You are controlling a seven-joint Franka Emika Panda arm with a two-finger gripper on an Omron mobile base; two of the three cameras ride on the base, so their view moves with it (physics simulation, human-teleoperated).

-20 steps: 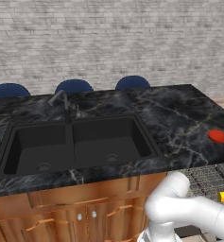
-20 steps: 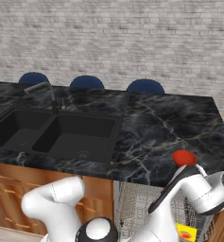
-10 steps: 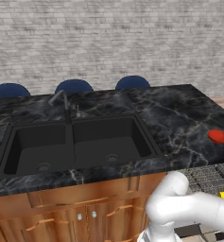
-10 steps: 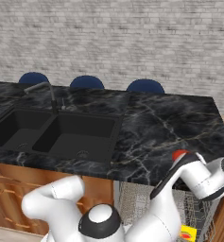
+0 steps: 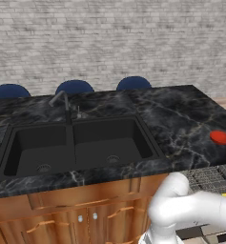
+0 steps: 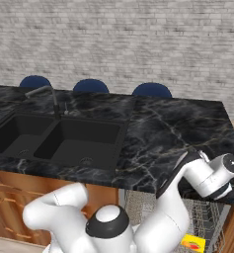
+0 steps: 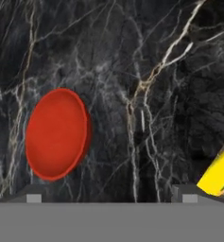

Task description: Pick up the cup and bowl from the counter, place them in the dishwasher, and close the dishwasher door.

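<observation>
The red bowl (image 7: 56, 133) lies on the black marble counter (image 7: 146, 71), just ahead of my left fingertip (image 7: 34, 196). My gripper (image 7: 109, 197) hovers over it, open and empty. In the left base view the bowl (image 5: 220, 137) sits near the counter's (image 5: 181, 119) right end. My hand (image 6: 218, 174) hangs over that end in the right base view and hides the bowl. Past the counter edge a bit of the yellow cup (image 7: 219, 175) shows, lying in the dishwasher's wire rack (image 5: 207, 176) below. The dishwasher door is out of view.
A black double sink (image 5: 76, 147) with a faucet (image 5: 62, 102) takes up the counter's left half. Three blue stool tops (image 5: 133, 83) stand behind the counter, before a brick wall. Brown cabinets (image 5: 62, 214) run under the sink. The rack (image 6: 207, 217) is pulled out under the counter's right end.
My hand has risen from below the counter edge to over the bowl, which it now covers in the right base view. The jaws stayed wide apart.
</observation>
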